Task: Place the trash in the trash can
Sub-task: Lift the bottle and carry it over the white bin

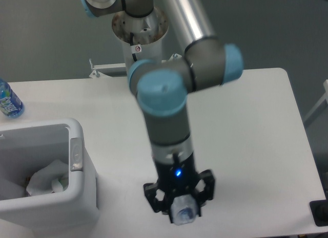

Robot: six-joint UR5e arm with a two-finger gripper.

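My gripper (pixel 181 215) hangs well above the table's front edge, right of the trash can, pointing down at a slant. It is shut on the crushed clear plastic bottle (pixel 184 212), whose pale blue end shows between the black fingers (pixel 154 198). The rest of the bottle is hidden under the wrist. The trash can (pixel 78 131), a large white bin with a grey tab (pixel 76 154) on its rim, stands at the front left. A crumpled white tissue (pixel 45 179) lies inside it.
A fuller bottle with a bright blue label (pixel 8 102) stands at the far left edge of the table behind the bin. The arm's base and a metal bracket (pixel 101 69) sit beyond the back edge.
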